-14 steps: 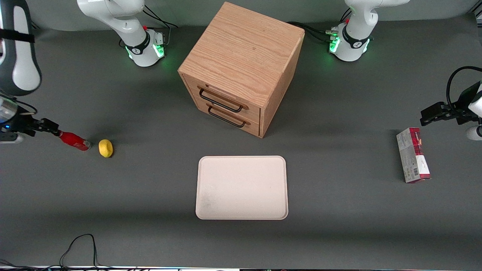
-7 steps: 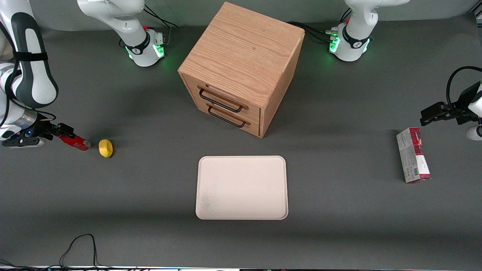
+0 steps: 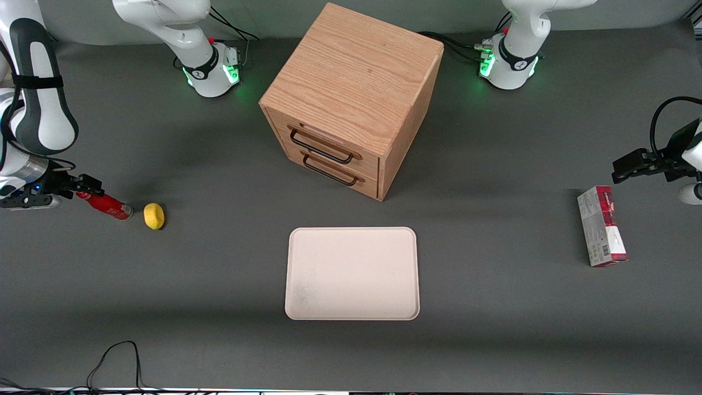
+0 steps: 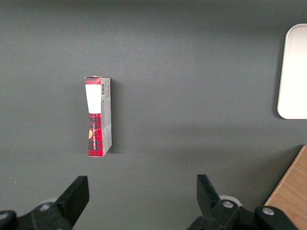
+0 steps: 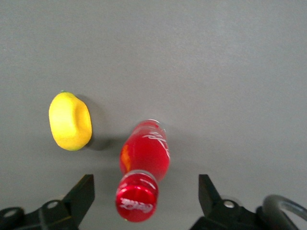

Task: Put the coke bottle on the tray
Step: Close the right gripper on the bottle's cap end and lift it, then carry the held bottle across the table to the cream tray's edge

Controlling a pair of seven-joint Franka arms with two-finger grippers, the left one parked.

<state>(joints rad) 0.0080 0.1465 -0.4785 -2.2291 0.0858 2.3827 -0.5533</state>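
The coke bottle (image 3: pixel 108 205) is small and bright red, with a red cap and a silvery base. It stands upright on the grey table toward the working arm's end, cap pointing at my gripper (image 3: pixel 89 188). In the right wrist view the gripper (image 5: pixel 144 197) is open. The bottle's cap (image 5: pixel 136 203) sits between the two fingers without touching either, and the bottle's body (image 5: pixel 146 152) stretches away from it. The pale beige tray (image 3: pixel 352 273) lies flat in the middle of the table, nearer the front camera than the cabinet. One rim of the tray (image 4: pixel 292 72) shows in the left wrist view.
A yellow lemon-like lump (image 3: pixel 154 215) lies close beside the bottle's base, also in the right wrist view (image 5: pixel 70 120). A wooden two-drawer cabinet (image 3: pixel 351 99) stands mid-table. A red-and-grey carton (image 3: pixel 601 226) lies toward the parked arm's end, also in the left wrist view (image 4: pixel 98 117).
My gripper came down toward the bottle's cap end, then drew back a little, so the cap lies between the open fingers. The bottle and lemon have not moved.
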